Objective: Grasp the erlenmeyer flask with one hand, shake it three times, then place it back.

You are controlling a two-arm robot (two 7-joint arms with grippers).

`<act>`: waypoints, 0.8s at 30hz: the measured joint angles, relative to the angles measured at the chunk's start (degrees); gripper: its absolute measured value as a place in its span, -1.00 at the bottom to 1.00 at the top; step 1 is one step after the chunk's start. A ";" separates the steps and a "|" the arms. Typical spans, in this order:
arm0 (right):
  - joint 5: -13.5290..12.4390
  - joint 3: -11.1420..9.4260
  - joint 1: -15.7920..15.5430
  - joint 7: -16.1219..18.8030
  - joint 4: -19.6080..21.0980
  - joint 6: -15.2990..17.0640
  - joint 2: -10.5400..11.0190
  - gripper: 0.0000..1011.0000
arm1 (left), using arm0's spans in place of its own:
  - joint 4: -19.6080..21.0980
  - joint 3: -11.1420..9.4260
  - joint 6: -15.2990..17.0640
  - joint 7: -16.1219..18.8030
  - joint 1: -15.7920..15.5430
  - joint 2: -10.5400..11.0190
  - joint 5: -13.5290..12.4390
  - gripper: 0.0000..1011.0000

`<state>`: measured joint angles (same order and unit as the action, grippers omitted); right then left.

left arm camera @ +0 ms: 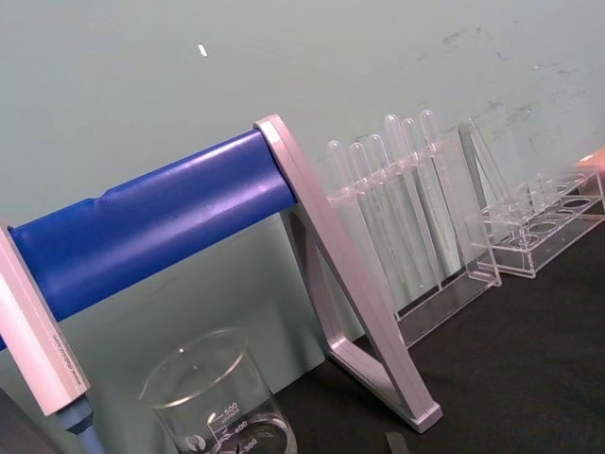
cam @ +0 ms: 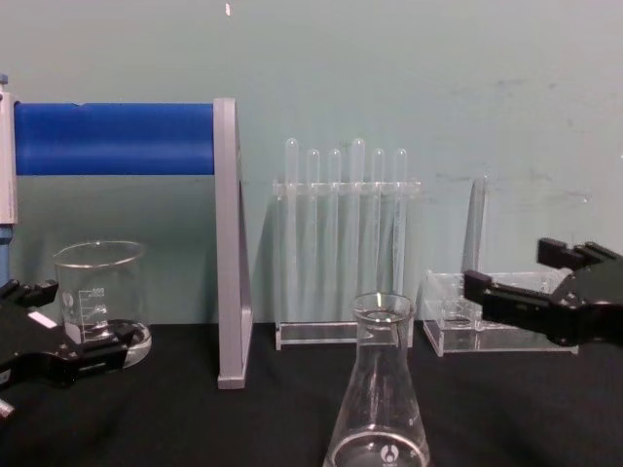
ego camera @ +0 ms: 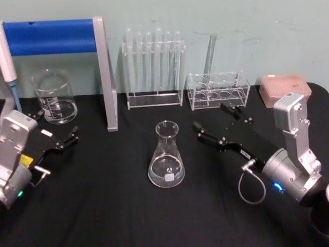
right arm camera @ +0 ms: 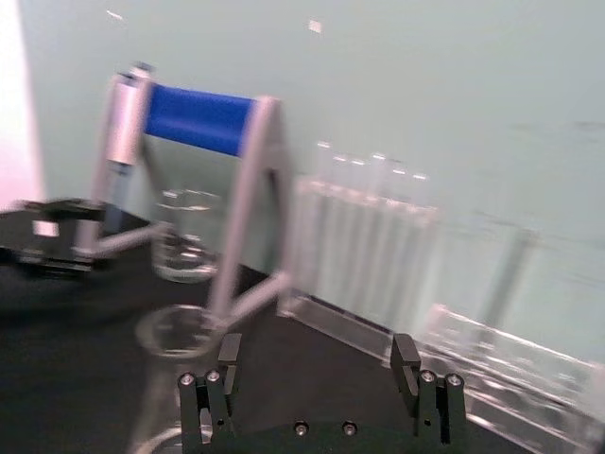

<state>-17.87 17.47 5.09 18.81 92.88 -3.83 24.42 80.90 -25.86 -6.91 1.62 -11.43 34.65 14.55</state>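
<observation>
The erlenmeyer flask (ego camera: pixel 166 157) stands upright on the black table (ego camera: pixel 128 216), clear glass with a small white logo near its base. It also appears low in the chest view (cam: pixel 380 404), and its rim (right arm camera: pixel 176 330) lies ahead of my right fingers. My right gripper (ego camera: pixel 211 117) is open, hovering just to the right of the flask and a little behind it, apart from the glass; it enters the chest view at the right edge (cam: pixel 513 268) and spreads wide in its own wrist view (right arm camera: pixel 317 355). The left gripper (ego camera: pixel 55 123) rests open at the far left (cam: pixel 78 316), holding nothing.
A glass beaker (ego camera: pixel 54 98) stands at the back left by my left gripper. A blue-barred metal stand (ego camera: pixel 105 72) rises beside it. Behind the flask are a test tube rack (ego camera: pixel 154 67) and a lower clear rack (ego camera: pixel 218 90). A pink box (ego camera: pixel 285 87) sits back right.
</observation>
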 joint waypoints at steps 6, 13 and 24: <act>9.42 0.01 1.73 -9.88 -3.73 0.92 -3.19 0.98 | 0.00 0.00 0.00 0.00 0.00 0.00 0.00 0.98; 18.83 1.39 3.71 -17.00 -7.93 2.55 -5.08 0.98 | 0.00 0.00 0.00 0.00 0.00 0.00 0.00 0.98; 23.02 1.96 4.50 -19.06 -10.05 3.03 -5.77 0.98 | 0.00 0.00 0.00 0.00 0.00 0.00 0.00 0.98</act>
<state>5.14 19.43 9.60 -0.25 82.83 -0.81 18.66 80.90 -25.86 -6.91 1.62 -11.43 34.65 14.55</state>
